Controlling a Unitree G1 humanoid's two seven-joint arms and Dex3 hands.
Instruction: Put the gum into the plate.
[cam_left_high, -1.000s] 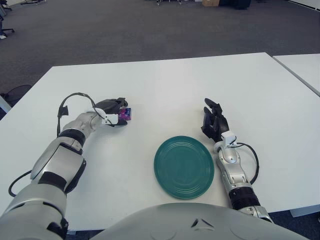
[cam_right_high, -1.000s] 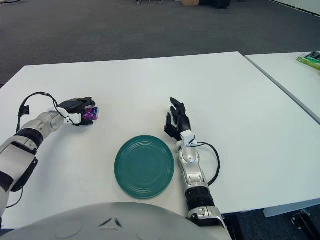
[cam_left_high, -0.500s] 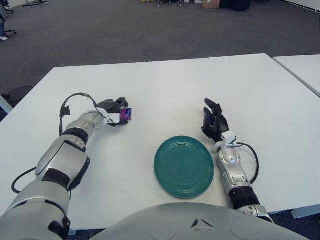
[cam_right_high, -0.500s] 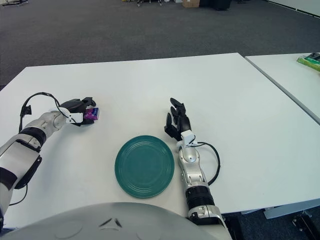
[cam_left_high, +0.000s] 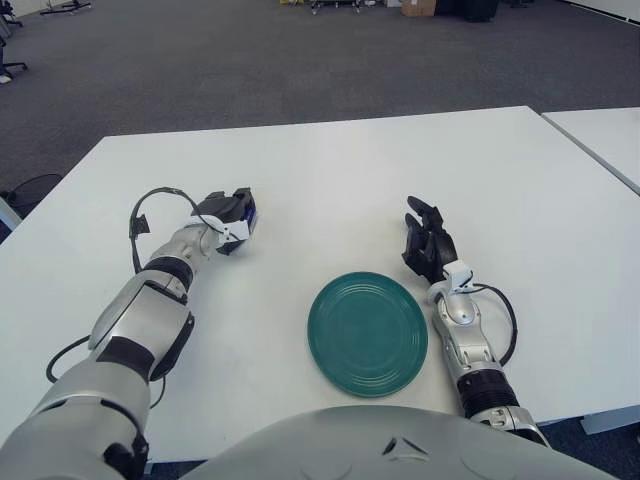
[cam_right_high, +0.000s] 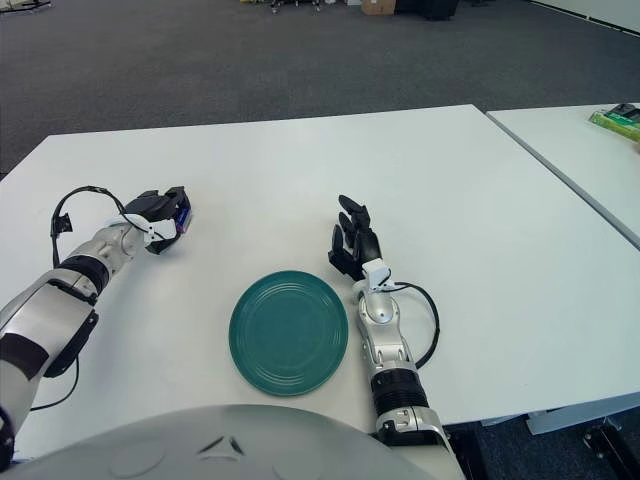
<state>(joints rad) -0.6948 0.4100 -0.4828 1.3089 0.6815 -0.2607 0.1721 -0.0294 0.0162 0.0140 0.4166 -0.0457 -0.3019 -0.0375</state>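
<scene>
My left hand (cam_left_high: 232, 220) is out on the white table to the left, its dark fingers curled around the small purple and blue gum pack (cam_left_high: 250, 214), of which only a sliver shows. In the right eye view the gum pack (cam_right_high: 184, 216) peeks out at the hand's right side. The round green plate (cam_left_high: 367, 333) lies near the table's front edge, well to the right of that hand and with nothing on it. My right hand (cam_left_high: 428, 243) shows just right of the plate's far rim, fingers extended and holding nothing.
The white table (cam_left_high: 340, 170) spreads wide behind the plate. A second white table (cam_right_high: 590, 160) stands to the right across a narrow gap, with a green packet (cam_right_high: 617, 121) on it. Dark carpet lies beyond.
My left hand has turned with the gum, moving slightly away from me; less of the pack shows now. The right hand and plate have not moved.
</scene>
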